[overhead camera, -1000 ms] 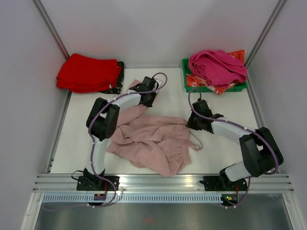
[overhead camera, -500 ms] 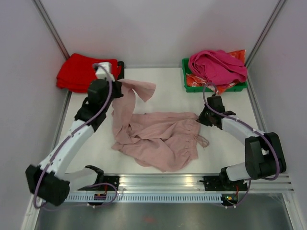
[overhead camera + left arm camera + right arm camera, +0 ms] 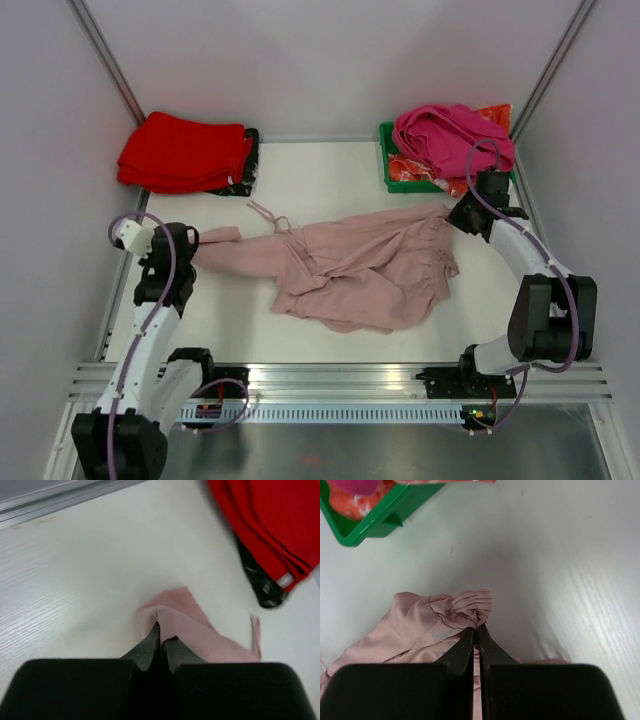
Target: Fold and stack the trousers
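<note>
Pale pink trousers point(image 3: 350, 265) lie spread out; left gripper point(image 3: 191, 244) clenched on their left end, right gripper point(image 3: 455, 213) clenched on gathered far-right edge.

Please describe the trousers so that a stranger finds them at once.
On the white table, across the middle, lie the trousers: one wide crumpled garment, the left hand and the right hand each pinching an end. Their pale dusty pink sets them apart from the vivid red stack at the far left and the magenta garment in the green tray.
</note>
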`<state>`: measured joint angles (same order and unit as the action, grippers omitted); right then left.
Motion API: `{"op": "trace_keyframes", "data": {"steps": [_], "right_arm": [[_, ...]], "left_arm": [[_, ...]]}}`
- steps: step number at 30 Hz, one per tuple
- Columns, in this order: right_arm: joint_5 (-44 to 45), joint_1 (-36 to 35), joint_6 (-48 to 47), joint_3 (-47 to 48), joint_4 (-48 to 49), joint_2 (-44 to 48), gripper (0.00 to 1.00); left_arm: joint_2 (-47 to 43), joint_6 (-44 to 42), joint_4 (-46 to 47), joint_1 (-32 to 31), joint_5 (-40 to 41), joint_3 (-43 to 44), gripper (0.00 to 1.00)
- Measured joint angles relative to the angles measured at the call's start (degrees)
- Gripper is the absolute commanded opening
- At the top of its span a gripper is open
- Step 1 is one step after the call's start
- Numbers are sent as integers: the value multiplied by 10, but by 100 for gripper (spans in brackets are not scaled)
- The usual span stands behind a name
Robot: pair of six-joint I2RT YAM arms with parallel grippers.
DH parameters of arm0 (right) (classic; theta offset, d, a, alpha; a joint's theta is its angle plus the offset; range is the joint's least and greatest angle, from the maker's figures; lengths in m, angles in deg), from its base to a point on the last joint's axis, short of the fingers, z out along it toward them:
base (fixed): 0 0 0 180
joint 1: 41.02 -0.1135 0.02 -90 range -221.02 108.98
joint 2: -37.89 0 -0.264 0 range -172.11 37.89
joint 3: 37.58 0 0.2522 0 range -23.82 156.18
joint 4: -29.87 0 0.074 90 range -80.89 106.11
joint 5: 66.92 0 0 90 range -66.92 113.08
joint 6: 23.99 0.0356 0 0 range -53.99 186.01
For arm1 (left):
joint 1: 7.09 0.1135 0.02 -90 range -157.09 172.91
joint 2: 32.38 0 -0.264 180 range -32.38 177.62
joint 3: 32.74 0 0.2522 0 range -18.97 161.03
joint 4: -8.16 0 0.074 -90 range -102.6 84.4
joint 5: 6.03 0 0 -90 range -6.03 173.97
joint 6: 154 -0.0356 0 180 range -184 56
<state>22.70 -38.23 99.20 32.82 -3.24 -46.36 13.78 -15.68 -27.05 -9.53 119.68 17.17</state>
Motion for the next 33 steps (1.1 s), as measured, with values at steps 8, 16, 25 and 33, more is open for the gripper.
{"op": "trace_keyframes", "data": {"steps": [8, 16, 25, 33], "right_arm": [[-12, 35, -15, 14, -21, -35, 0], [-31, 35, -28, 25, -28, -51, 0], [-47, 35, -31, 34, -28, -56, 0], [-43, 35, -31, 24, -25, -54, 0]], "left_arm": [[84, 7, -36, 179, -138, -1, 90], [29, -160, -76, 168, -337, 156, 100], [289, -228, -115, -185, -257, 352, 100], [469, -138, -156, -228, -196, 281, 93]]}}
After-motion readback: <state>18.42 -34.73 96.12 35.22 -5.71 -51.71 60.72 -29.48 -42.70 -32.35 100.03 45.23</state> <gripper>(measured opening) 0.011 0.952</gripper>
